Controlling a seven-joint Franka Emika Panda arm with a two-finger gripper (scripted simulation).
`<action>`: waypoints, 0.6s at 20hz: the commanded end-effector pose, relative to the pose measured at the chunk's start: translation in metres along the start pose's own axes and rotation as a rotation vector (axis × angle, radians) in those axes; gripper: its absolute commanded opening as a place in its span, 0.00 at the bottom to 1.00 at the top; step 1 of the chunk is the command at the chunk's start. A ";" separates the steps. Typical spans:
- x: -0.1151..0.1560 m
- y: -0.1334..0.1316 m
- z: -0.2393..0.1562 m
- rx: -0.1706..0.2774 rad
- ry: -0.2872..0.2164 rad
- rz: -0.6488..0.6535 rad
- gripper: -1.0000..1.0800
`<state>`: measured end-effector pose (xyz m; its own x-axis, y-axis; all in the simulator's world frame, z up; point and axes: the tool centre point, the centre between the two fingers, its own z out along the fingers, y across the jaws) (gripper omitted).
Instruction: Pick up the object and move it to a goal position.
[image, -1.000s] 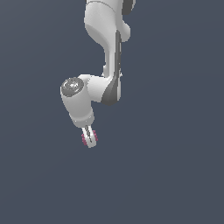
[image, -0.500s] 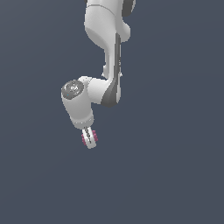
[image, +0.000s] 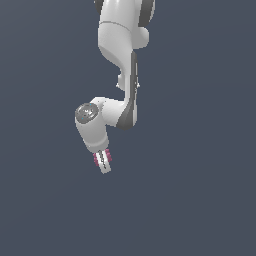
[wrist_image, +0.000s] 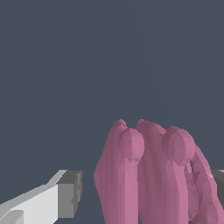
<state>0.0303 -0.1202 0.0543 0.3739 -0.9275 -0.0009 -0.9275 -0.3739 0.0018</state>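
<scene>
Plain dark slate-grey backdrop (image: 200, 190) everywhere, flat and featureless in both views. Hanging down from twelve o'clock in the exterior view, white arm (image: 120, 45) with a dark-grey seam along the forearm, bending at a round grey-capped joint (image: 86, 113) out toward nine o'clock from the frame's centre. Below that joint, angled down toward five o'clock, the gripper (image: 103, 161), small and white, jaws open around the object (image: 95, 159), a magenta-pink sliver peeking out on either side of the fingers. Up close in the wrist view, same object (wrist_image: 148, 175) looming large, lumpy and ridged, rounded bumps along its upper edge, sitting between a white-and-grey fingertip (wrist_image: 65, 194) on one side and a dark pad edge just touching it on the other. Not yet lifted, nothing visible underneath but grey.
</scene>
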 end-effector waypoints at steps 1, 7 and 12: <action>0.001 -0.001 0.001 0.002 0.001 0.000 0.96; 0.001 -0.001 0.001 0.002 0.001 0.000 0.00; 0.000 -0.001 0.001 0.002 0.001 0.000 0.00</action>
<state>0.0316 -0.1199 0.0534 0.3743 -0.9273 -0.0003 -0.9273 -0.3743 -0.0002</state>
